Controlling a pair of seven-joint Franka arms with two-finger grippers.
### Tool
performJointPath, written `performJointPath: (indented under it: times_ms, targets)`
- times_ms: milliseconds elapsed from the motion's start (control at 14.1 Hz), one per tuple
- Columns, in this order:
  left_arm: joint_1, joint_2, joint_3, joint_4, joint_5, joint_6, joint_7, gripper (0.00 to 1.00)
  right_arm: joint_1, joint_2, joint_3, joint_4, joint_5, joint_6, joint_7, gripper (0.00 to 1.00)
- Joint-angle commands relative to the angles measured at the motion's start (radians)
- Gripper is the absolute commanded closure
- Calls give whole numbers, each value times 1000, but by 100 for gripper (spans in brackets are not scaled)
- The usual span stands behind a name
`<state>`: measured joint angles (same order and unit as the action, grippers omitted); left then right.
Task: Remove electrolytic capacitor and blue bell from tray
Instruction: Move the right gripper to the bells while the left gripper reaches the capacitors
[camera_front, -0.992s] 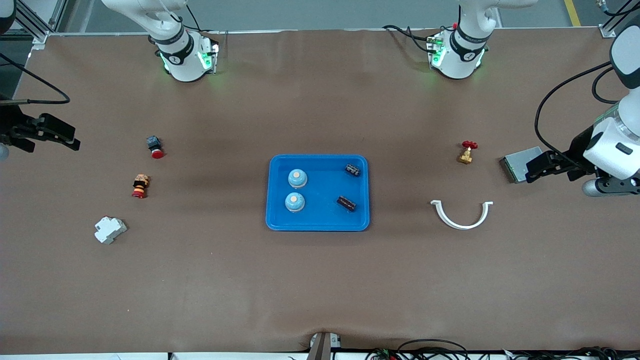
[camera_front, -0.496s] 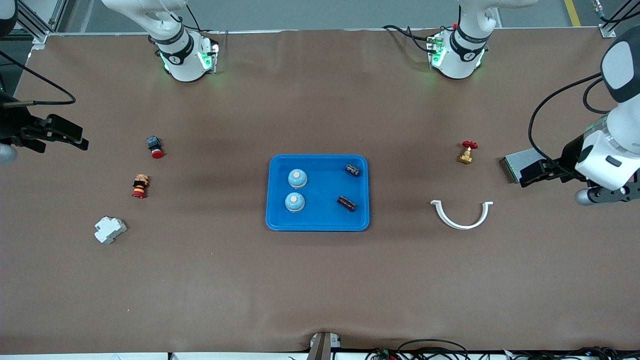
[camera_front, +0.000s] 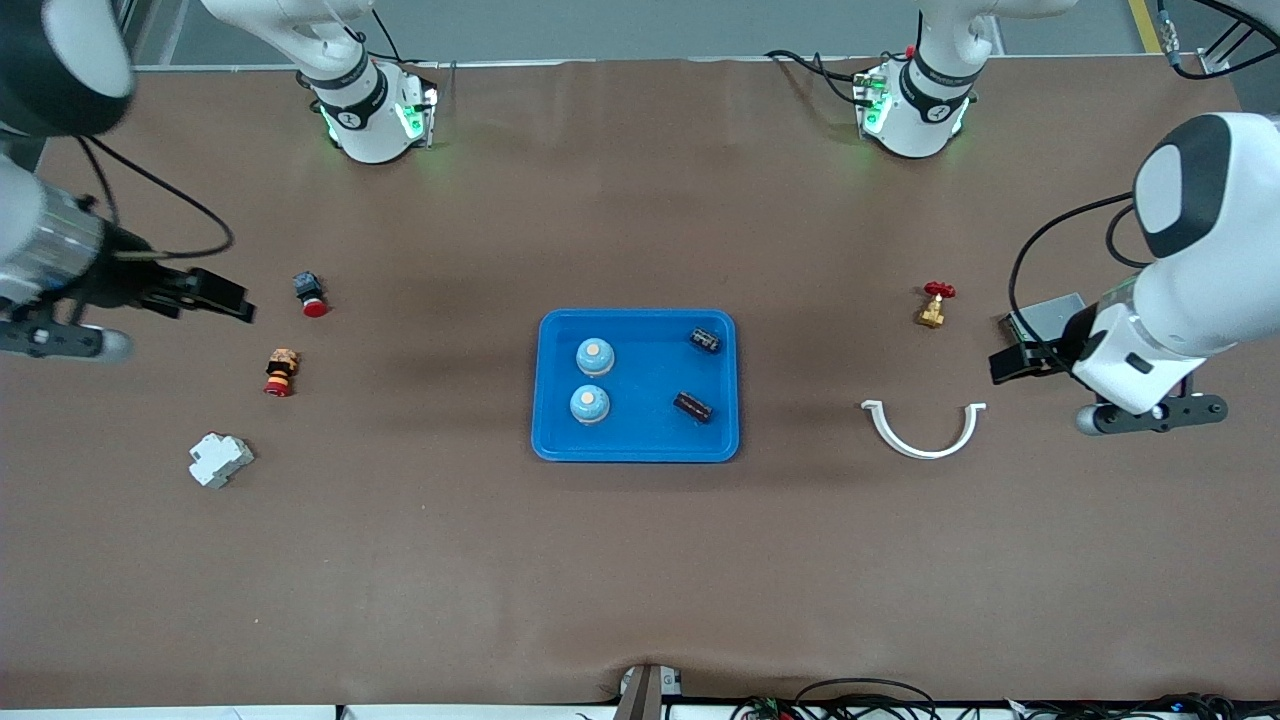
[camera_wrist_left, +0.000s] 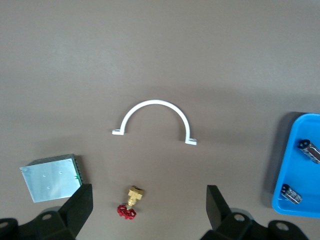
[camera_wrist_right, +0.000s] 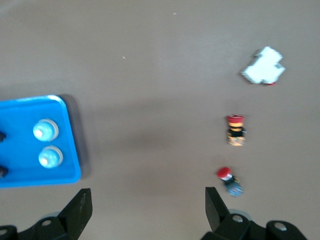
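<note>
Two light-blue bells (camera_front: 594, 356) (camera_front: 589, 404) and two dark capacitors (camera_front: 705, 339) (camera_front: 693, 407) lie in the blue tray (camera_front: 650, 375) at the table's middle. My left gripper (camera_front: 1005, 365) hangs open and holds nothing, over the table next to a metal heat sink (camera_front: 1045, 318), toward the left arm's end. Its wrist view shows its open gripper (camera_wrist_left: 148, 210), the tray's edge (camera_wrist_left: 295, 170) and both capacitors (camera_wrist_left: 310, 150) (camera_wrist_left: 291, 194). My right gripper (camera_front: 235, 300) is open and holds nothing, over the table at the right arm's end. The right wrist view shows this gripper (camera_wrist_right: 147, 210) and both bells (camera_wrist_right: 45, 130) (camera_wrist_right: 50, 157).
A brass valve with a red handle (camera_front: 934, 303) and a white half-ring clamp (camera_front: 924, 428) lie between the tray and the left gripper. Toward the right arm's end are a red push button (camera_front: 309, 292), a red-and-yellow switch (camera_front: 281, 371) and a white breaker (camera_front: 219, 459).
Both arms have swung inward over the table toward the tray. Both grippers stayed open.
</note>
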<state>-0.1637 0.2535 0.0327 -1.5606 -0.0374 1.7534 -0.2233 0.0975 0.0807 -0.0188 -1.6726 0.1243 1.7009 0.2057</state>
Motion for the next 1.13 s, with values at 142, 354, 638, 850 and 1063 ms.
performJointPath:
  times_ms: [142,354,638,850,1063]
  targets:
    - [-157,24,4,20,-41,-18,-409,0,155,-75,-3,-257,34,231,275,0]
    - [-244,101,3,83,-45,-18,-595,0,261,-64,-3,-331,31,348,383,0]
    - [-341,203,3,123,-44,-8,-859,0,402,37,-3,-351,29,469,565,0]
    - [-350,245,-8,129,-105,58,-898,0,462,126,-3,-349,28,584,659,0]
    - [-352,277,-10,131,-228,161,-997,0,504,206,-3,-340,28,666,721,0]
